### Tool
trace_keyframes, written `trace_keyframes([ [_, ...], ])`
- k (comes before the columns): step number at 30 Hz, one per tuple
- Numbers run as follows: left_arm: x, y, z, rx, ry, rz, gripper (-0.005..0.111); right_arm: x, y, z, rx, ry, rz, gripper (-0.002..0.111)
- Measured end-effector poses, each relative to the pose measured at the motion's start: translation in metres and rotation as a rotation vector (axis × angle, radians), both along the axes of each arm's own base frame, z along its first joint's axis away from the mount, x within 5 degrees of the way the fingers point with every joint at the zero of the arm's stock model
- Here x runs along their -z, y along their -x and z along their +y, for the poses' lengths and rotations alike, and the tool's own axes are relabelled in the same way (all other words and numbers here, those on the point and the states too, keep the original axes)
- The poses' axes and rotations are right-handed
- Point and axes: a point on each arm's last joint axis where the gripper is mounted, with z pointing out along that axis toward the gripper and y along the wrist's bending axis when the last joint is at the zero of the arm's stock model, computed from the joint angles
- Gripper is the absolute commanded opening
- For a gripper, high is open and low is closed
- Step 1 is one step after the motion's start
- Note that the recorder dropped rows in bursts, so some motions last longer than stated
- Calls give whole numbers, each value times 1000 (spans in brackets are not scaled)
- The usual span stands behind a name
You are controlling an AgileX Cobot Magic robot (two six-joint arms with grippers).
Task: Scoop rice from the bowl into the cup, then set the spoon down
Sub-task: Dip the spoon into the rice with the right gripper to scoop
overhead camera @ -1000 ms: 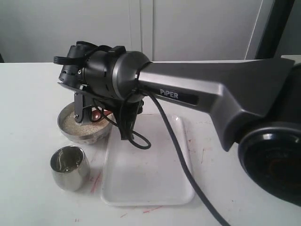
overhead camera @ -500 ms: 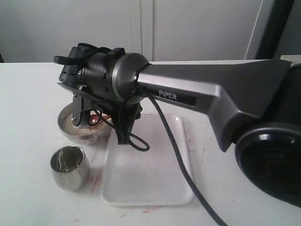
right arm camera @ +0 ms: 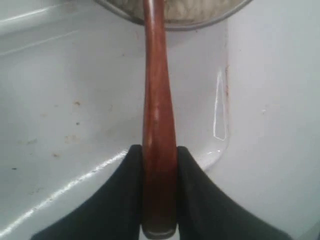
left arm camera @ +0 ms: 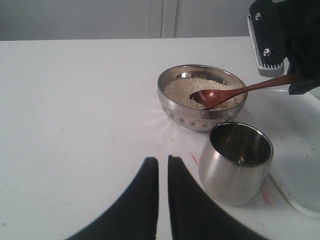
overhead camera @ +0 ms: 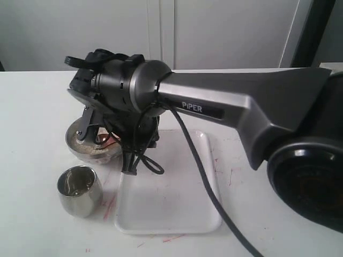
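Note:
The steel bowl (left arm camera: 201,96) holds a heap of rice (left arm camera: 183,90) and stands behind the steel cup (left arm camera: 236,162). My right gripper (right arm camera: 159,152) is shut on the handle of the reddish-brown spoon (right arm camera: 157,95). The spoon (left arm camera: 222,95) reaches over the bowl's rim with its oval head resting in the rice. In the exterior view the right arm covers most of the bowl (overhead camera: 80,145), and the cup (overhead camera: 79,190) stands in front of it. My left gripper (left arm camera: 163,161) hovers low over bare table just beside the cup, slightly open with nothing between its fingers.
A shallow white tray (overhead camera: 171,203) lies on the white table right of the cup and bowl, under the right arm's cable (overhead camera: 201,176). Red marks dot the table near the tray. A pale wall runs behind the table.
The right wrist has rolled and dropped a little over the bowl, dipping the spoon head lower into the rice. Cup, bowl and tray have stayed put.

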Motion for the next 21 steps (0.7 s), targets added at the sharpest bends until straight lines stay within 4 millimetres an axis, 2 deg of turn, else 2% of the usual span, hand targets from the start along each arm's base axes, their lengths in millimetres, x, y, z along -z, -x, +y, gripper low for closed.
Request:
trace_keyframes([
  [21, 0, 0, 0, 0, 0, 0, 14, 4, -4, -8, 106, -105, 72, 0],
])
